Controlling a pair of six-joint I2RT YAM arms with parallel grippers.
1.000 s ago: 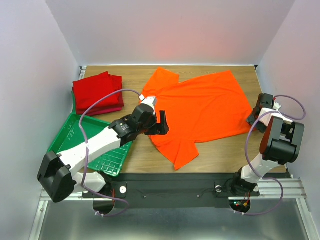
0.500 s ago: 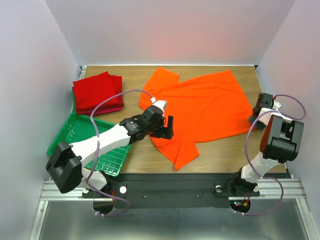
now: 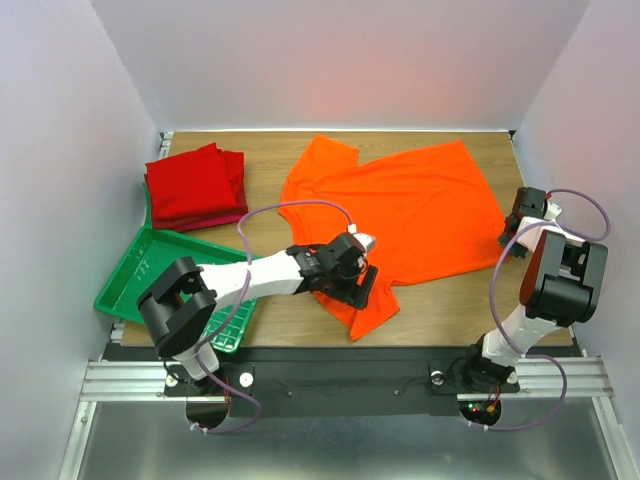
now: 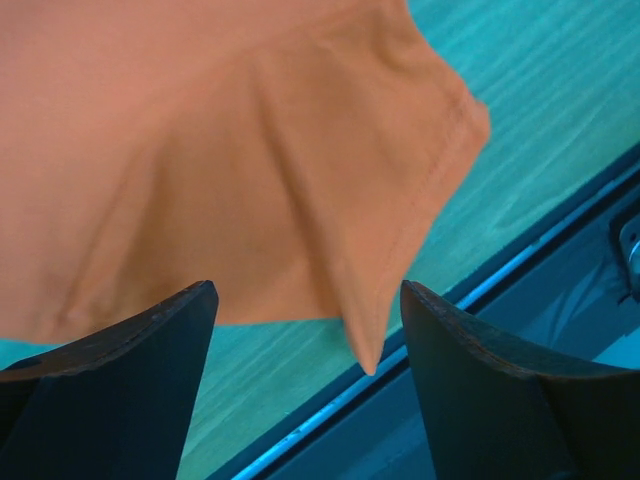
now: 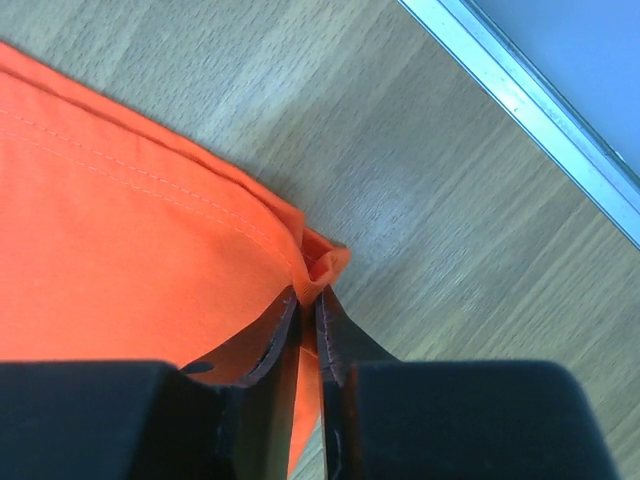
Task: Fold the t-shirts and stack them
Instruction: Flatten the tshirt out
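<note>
The bright orange t-shirt (image 3: 400,210) lies spread flat across the middle and right of the wooden table. Deep red t-shirts (image 3: 195,187), folded, sit stacked at the back left. My left gripper (image 3: 363,285) hovers over the orange shirt's near sleeve (image 4: 300,180) with its jaws open, and the sleeve's pointed corner lies between the dark fingers (image 4: 150,350). In the right wrist view my right gripper (image 5: 308,296) is shut on the bunched hem corner of the orange t-shirt (image 5: 130,250). From above it sits at the shirt's right edge (image 3: 507,238).
A green plastic grid tray (image 3: 130,262) rests at the near left, partly under my left arm. The table's near edge and dark rail (image 4: 480,330) run close below the sleeve. Walls close in the back and both sides.
My left arm has swung right and nearer, from the shirt's left side to its near sleeve. The right gripper's jaws have closed on the hem corner.
</note>
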